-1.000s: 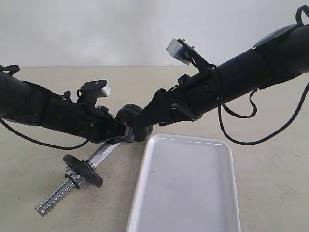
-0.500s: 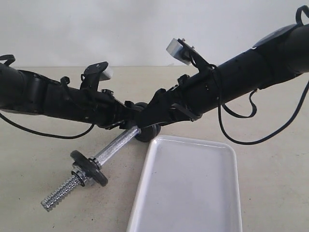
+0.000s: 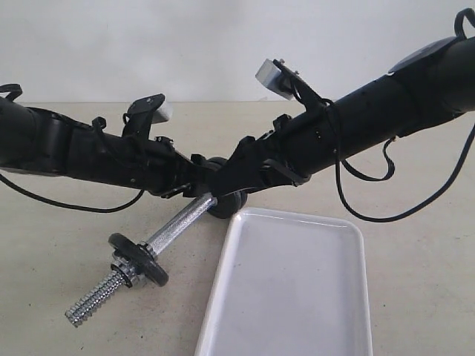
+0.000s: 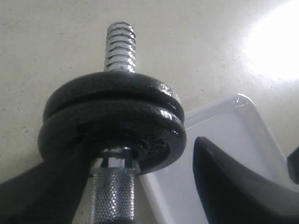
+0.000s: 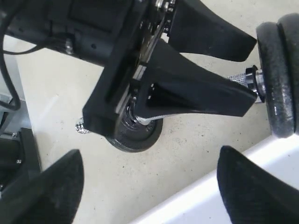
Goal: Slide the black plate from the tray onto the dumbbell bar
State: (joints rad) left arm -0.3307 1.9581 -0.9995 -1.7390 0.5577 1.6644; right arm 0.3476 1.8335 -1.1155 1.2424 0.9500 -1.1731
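Note:
The chrome dumbbell bar (image 3: 178,222) lies slanted on the table beside the white tray (image 3: 297,297), and no plate lies in that tray. Two black plates (image 4: 112,121) sit side by side on the bar's far end (image 3: 226,204), with the threaded tip past them. A third black plate (image 3: 139,259) sits near the front threaded end. My left gripper (image 4: 145,154) is open, its fingers (image 5: 196,93) straddling the knurled middle with a gap on one side. The right gripper (image 5: 149,158) hangs open over bare table by the tray rim, holding nothing.
Both black arms meet above the bar's far end (image 3: 215,185), crowding that spot. A loose cable (image 3: 371,215) droops from the right arm behind the tray. The beige table (image 3: 59,245) stretches left of the bar.
The left gripper has opened off the bar. The bar's far end with its plates has stayed on the table, and the left arm has lifted slightly.

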